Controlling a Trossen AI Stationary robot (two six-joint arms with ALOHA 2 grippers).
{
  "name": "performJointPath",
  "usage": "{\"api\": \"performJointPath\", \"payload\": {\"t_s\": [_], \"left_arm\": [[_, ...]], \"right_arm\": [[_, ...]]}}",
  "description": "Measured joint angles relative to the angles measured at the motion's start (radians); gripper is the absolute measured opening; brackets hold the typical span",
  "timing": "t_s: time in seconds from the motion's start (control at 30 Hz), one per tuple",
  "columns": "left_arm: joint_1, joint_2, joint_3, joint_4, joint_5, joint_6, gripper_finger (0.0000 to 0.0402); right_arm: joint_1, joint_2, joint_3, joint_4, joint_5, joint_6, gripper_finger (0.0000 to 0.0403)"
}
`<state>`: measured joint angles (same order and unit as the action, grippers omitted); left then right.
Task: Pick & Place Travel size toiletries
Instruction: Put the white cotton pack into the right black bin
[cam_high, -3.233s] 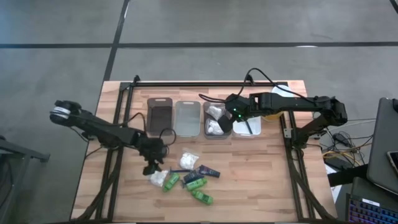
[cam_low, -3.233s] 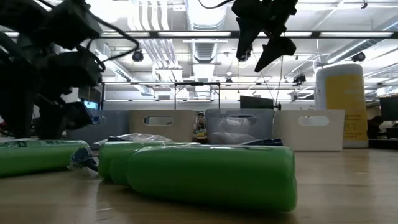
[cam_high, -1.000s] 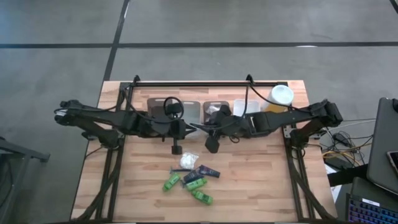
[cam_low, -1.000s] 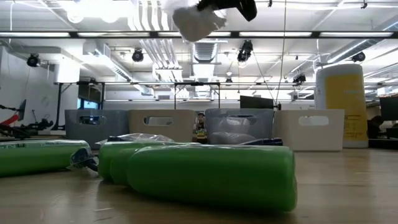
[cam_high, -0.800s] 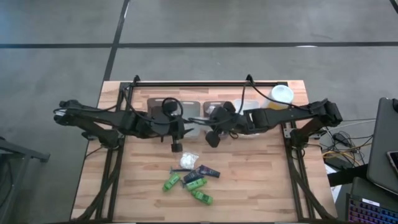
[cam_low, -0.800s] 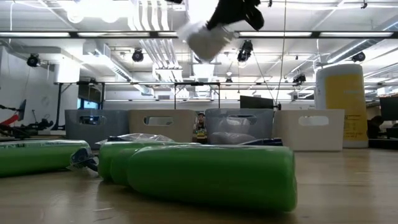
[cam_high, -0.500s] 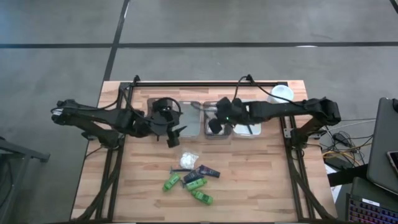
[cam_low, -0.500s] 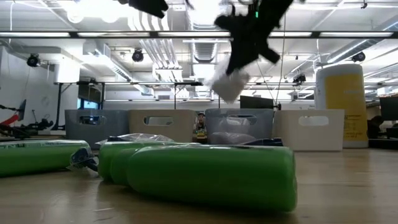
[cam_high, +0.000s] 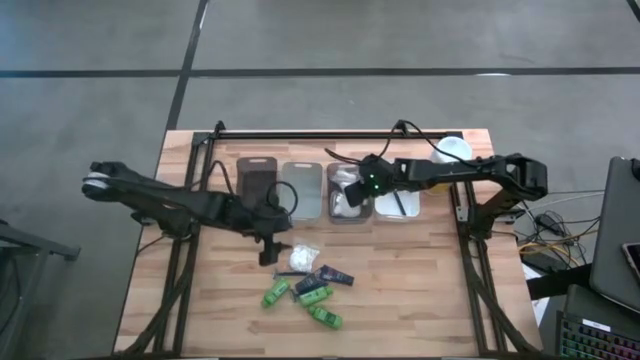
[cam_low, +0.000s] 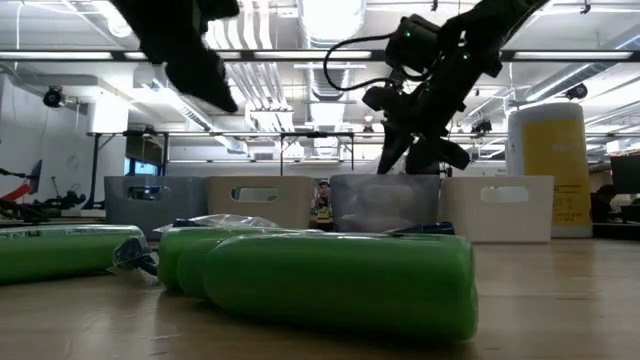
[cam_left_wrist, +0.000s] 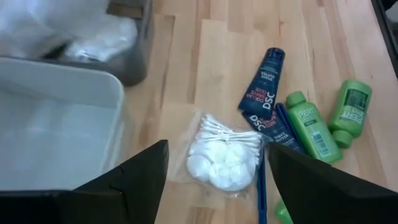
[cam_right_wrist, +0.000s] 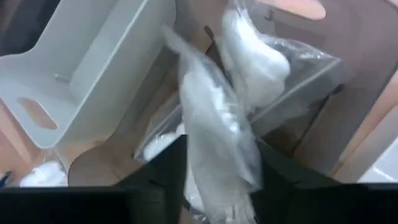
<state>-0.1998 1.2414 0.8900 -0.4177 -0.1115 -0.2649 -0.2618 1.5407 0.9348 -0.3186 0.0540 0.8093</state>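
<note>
The travel size toiletries lie in a pile near the table's front: green bottles (cam_high: 318, 305), dark tubes (cam_high: 335, 275) and a white packet of cotton pads and swabs (cam_left_wrist: 224, 155). My left gripper (cam_high: 268, 248) hovers open above that packet, touching nothing. My right gripper (cam_high: 352, 200) is open over the grey tray (cam_high: 347, 172), which holds other white packets (cam_right_wrist: 261, 62). One crinkly white packet (cam_right_wrist: 211, 124) stands between its fingers, reaching down into the tray. My right gripper's open fingers (cam_right_wrist: 165, 177) point down into the grey tray on either side of the white packet's upper part (cam_right_wrist: 214, 168). Whether they touch it I cannot tell.
Four trays stand in a row at the back: dark (cam_high: 258, 185), clear (cam_high: 302, 190), grey, and white (cam_high: 398, 203). A tall yellow cylinder with a white cap (cam_high: 452, 152) stands at the far right. Bare wood lies right of the pile.
The two grippers met mid-table around a white packet. My right gripper has carried it toward the far edge, lowered it over the grey tray and opened. My left gripper has drawn back left, then come down toward the pile at the near side.
</note>
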Motion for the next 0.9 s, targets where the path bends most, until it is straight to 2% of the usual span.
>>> {"api": "performJointPath", "payload": {"t_s": [0.13, 0.23, 0.3, 0.47, 0.57, 0.67, 0.8, 0.9], "left_arm": [[0.0, 0.02, -0.113, 0.148, 0.048, -0.02, 0.028], [-0.004, 0.046, -0.151, 0.203, 0.061, -0.034, 0.028], [0.0, 0.071, -0.16, 0.198, 0.091, -0.112, 0.028], [0.002, 0.153, -0.155, 0.202, 0.188, -0.415, 0.028], [-0.002, 0.219, -0.15, 0.208, 0.237, -0.56, 0.028], [-0.002, 0.3, -0.15, 0.243, 0.257, -0.641, 0.0278], [-0.002, 0.375, -0.143, 0.356, 0.268, -0.672, 0.027], [-0.005, 0.399, -0.134, 0.425, 0.272, -0.656, 0.0247]], "right_arm": [[0.014, -0.021, 0.029, -0.044, -0.005, -0.031, 0.0223], [0.033, -0.042, 0.078, -0.088, -0.003, -0.075, 0.0273], [0.043, -0.047, 0.122, -0.132, 0.009, -0.099, 0.0302], [0.082, -0.049, 0.246, -0.271, 0.121, -0.147, 0.0355], [0.103, -0.05, 0.295, -0.303, 0.166, -0.165, 0.0368], [0.114, -0.05, 0.324, -0.314, 0.189, -0.172, 0.0367], [0.123, -0.05, 0.338, -0.314, 0.193, -0.178, 0.0356], [0.129, -0.05, 0.335, -0.33, 0.192, -0.177, 0.0347]]}}
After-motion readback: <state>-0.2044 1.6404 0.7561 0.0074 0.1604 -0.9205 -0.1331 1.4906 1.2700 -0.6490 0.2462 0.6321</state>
